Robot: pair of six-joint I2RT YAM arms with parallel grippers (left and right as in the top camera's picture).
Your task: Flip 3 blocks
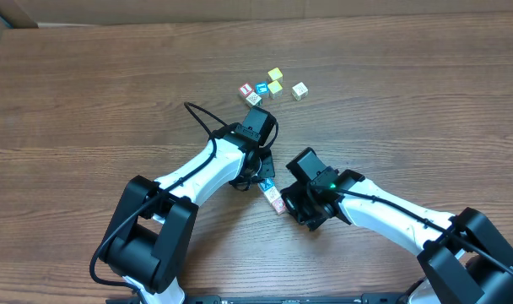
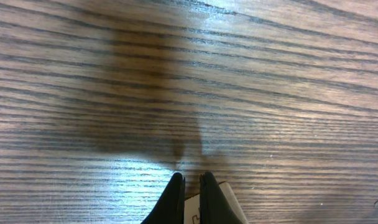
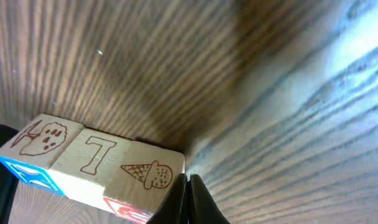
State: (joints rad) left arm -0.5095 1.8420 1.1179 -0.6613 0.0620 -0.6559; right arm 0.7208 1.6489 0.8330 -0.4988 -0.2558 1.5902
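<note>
Three small wooden alphabet blocks (image 3: 89, 158) lie touching in a straight row near the middle of the brown wood-grain worktop (image 1: 408, 84). Their pale faces show a blotchy figure, a "7" and an ice-cream cone; one end block has a blue side.

The right tool (image 3: 189, 190) is pressed together and holds nothing, its tip just beside the ice-cream block. Contact cannot be confirmed.

The left tool (image 2: 190, 186) is likewise closed and empty, at the row's other end.

A loose cluster of small coloured cubes (image 1: 269, 87) sits well apart, toward the far edge.
</note>
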